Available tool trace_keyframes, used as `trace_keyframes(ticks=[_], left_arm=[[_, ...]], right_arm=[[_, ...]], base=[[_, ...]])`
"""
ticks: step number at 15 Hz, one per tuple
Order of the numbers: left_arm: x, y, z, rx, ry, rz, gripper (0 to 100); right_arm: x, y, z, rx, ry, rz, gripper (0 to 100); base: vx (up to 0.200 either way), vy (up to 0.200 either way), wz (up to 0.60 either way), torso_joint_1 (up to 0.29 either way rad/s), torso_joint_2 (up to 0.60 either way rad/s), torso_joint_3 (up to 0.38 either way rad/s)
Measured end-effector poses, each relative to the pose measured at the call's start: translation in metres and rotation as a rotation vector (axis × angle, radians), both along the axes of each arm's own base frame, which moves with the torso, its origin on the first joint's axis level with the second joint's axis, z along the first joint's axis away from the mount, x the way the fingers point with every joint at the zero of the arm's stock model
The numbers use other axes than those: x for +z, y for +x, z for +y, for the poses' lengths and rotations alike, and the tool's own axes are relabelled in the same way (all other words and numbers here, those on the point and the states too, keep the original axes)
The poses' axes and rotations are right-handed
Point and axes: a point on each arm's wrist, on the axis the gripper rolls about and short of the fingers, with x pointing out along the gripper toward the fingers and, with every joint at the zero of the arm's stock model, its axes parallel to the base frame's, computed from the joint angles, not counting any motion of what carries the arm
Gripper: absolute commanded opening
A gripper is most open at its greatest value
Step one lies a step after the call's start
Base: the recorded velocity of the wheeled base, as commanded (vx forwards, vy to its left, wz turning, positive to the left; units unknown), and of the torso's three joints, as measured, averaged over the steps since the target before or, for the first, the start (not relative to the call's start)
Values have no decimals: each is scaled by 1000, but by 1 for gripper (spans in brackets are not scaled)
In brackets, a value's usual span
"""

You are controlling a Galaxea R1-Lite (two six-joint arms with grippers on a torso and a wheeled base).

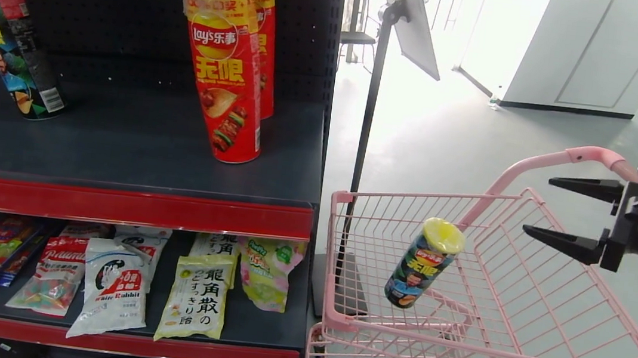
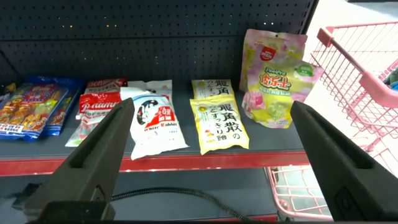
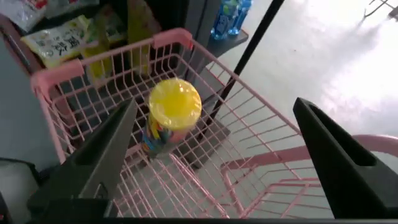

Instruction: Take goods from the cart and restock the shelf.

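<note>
1. Standing beside the pink cart (image 1: 340, 247), I see one chip can (image 1: 425, 263) in its basket, at the end nearest the shelf (image 1: 118, 144). It is tilted, yellow lid uppermost and base down among the wires. I cannot tell whether it leans on the wire wall.
2. The right gripper (image 1: 537, 205) hangs over the cart by the handle with its fingers spread wide and nothing between them. It is well apart from the can. The right wrist view looks down on the yellow lid between those spread fingers.
3. The left gripper (image 2: 212, 104) is also spread and empty. It faces the lower shelf, where flat snack bags (image 2: 219, 123) lie in a row.
4. By my guess the can is light: a paper tube of crisps, stiff along its length but easy to dent if pinched hard. The printed wrap looks glossy, so it may slide in smooth fingers.
5. The lid looks like a thin plastic cap. I would not trust it to bear a grip, since it may pop off or flex.
6. The best hold, as I judge it, is across the middle of the tube, below the lid, with the fingers on opposite sides of the round body. A firm but moderate squeeze should do.
7. The tilt matters: the fingers would need to match the can's lean, or one pad may push it over in the basket.
8. On the upper shelf two red cans (image 1: 226, 66) stand upright, and a dark can (image 1: 10, 42) stands at the far left. The bare board between them looks a fair spot for this one.
</note>
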Motion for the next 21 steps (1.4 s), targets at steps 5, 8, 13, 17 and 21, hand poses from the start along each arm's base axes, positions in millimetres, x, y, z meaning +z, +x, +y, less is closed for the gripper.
trace_keyframes(ticks=[5, 8, 13, 17, 21], left_arm=[[0, 0, 0, 1, -1, 0, 100], [0, 0, 0, 1, -1, 0, 100], [0, 0, 0, 1, 0, 0, 100], [0, 0, 0, 0, -1, 0, 100], [0, 0, 0, 1, 0, 0, 100]], right_arm=[[-77, 47, -35, 7, 8, 151, 100], [-99, 68, -25, 56, 19, 200, 100], [-128, 92, 13, 168, 22, 265, 100], [-140, 104, 48, 251, 34, 310, 100], [-140, 111, 106, 374, 49, 344, 0]], base=[[0, 0, 0, 0, 0, 0], [0, 0, 0, 0, 0, 0], [0, 0, 0, 0, 0, 0], [0, 0, 0, 0, 0, 0], [0, 0, 0, 0, 0, 0]])
